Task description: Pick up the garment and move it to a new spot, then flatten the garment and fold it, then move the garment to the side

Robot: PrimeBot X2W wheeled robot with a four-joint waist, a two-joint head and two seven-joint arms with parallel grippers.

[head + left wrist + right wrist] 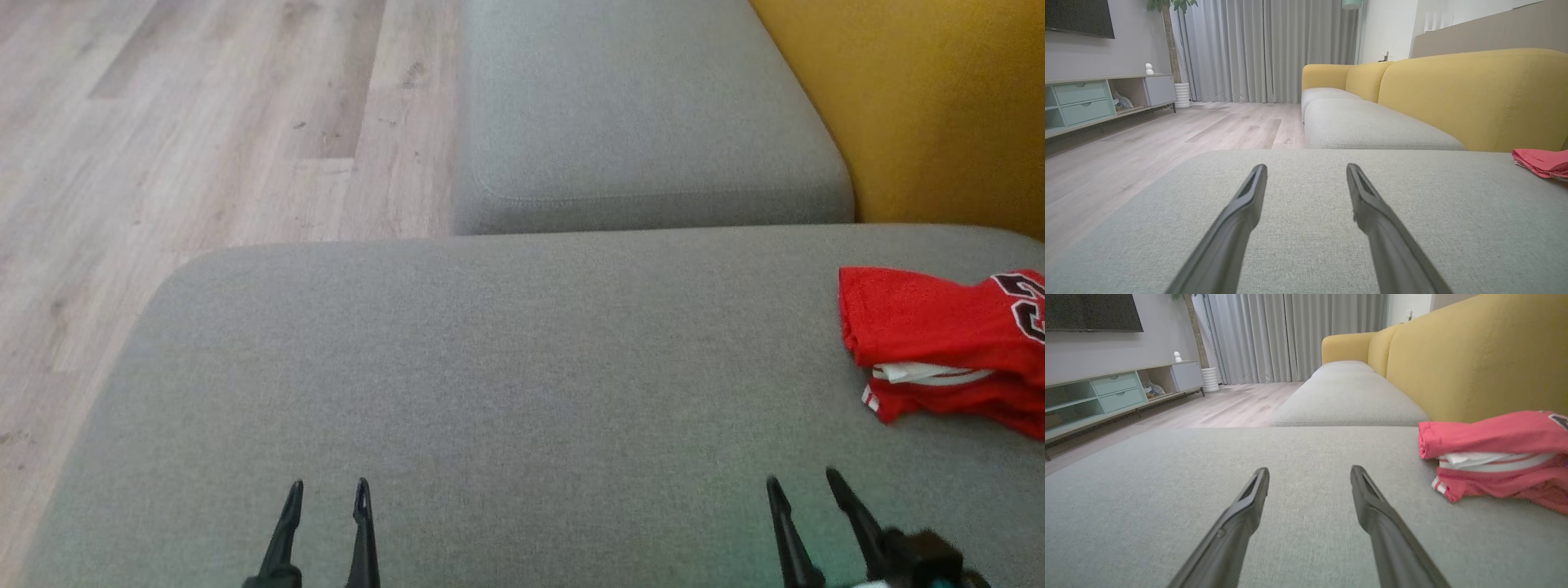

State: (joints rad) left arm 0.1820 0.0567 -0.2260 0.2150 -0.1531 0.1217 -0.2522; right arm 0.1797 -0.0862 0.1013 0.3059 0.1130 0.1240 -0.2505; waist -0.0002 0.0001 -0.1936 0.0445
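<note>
Garment: a red garment [939, 327] with white trim and part of a dark number showing. It lies in a folded bundle on the right side of the grey seat cushion [490, 367], near the yellow backrest [939, 106]. Its right end runs past the edge of the head view.
Right pincer: the right pincer [800, 475] has its two dark fingers spread wide with nothing between them. It is at the near right of the cushion, near the garment but apart from it, and the garment lies farther off and to its right.
Left pincer: the left pincer [330, 483] is also spread wide and empty. It is at the near left of the cushion, well apart from the garment.
Arm pose: both sets of fingers point away over the cushion, low and nearly level with it. Whether the tips touch the fabric cannot be told.
Beyond: a second grey cushion [637, 122] adjoins the far edge.
Left: pale wood floor [204, 122].
Far room: grey curtains [1265, 49] and a low cabinet [1086, 102] with pale green drawers.
</note>
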